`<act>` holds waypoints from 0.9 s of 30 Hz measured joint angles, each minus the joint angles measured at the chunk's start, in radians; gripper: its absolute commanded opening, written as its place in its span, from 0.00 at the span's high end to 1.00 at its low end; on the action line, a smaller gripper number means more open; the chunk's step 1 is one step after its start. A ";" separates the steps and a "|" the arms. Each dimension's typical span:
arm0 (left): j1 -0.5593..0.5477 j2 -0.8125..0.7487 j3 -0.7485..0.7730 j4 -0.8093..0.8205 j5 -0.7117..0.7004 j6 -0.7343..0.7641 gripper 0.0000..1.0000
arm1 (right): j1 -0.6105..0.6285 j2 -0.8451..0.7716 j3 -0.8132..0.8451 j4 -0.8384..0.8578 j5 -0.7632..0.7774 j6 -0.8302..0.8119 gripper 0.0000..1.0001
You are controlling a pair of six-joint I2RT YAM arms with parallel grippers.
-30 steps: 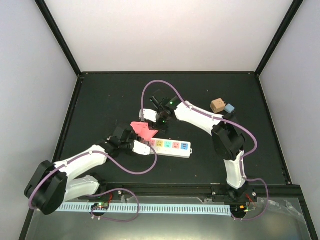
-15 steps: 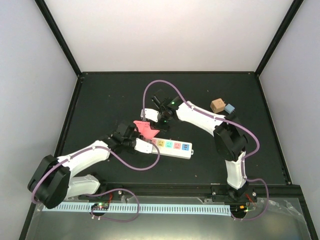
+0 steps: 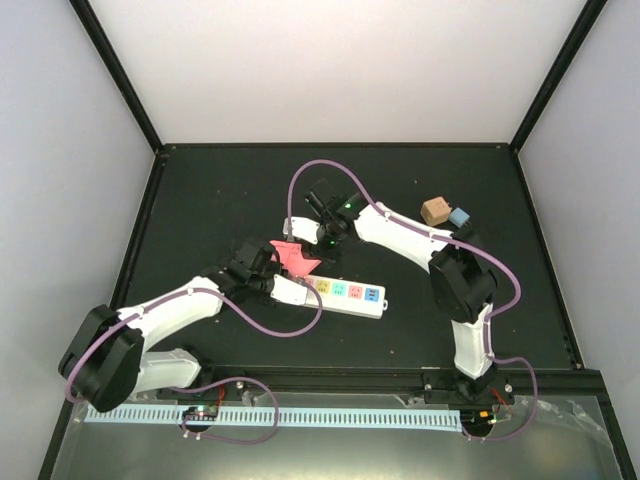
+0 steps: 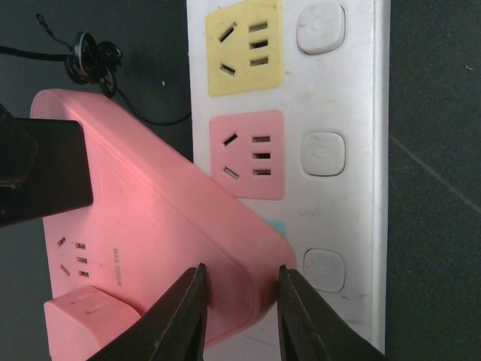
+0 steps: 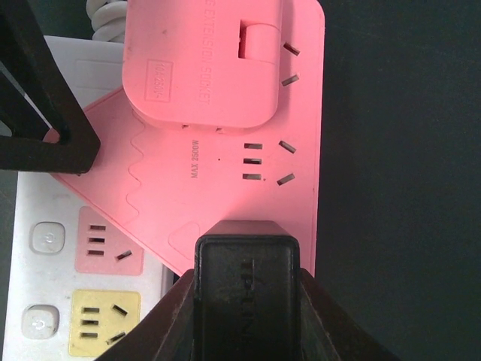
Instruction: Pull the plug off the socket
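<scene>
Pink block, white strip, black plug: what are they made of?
Pink block: probably smooth matte hard plastic, moulded slots, printed lettering. White strip: likely hard plastic, slightly scuffed, moulded buttons. Black plug: seemingly matte plastic, raised lettering.

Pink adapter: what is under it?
The white strip, a sliver of its teal outlet showing. The adapter's prongs, if any, are covered.

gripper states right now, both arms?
left gripper: closed on a corner of the pink adapter.
right gripper: closed on the black plug that sits on the pink adapter.
</scene>
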 measured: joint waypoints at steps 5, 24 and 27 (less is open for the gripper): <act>0.000 0.004 0.003 -0.002 0.000 0.000 0.74 | 0.000 -0.022 -0.029 0.023 0.002 0.005 0.90; -0.013 0.031 0.032 -0.021 -0.004 0.000 0.74 | -0.003 -0.002 0.024 -0.059 0.014 0.000 0.91; -0.023 0.039 0.039 -0.023 -0.016 0.000 0.75 | -0.007 -0.005 -0.005 -0.026 0.014 0.008 0.93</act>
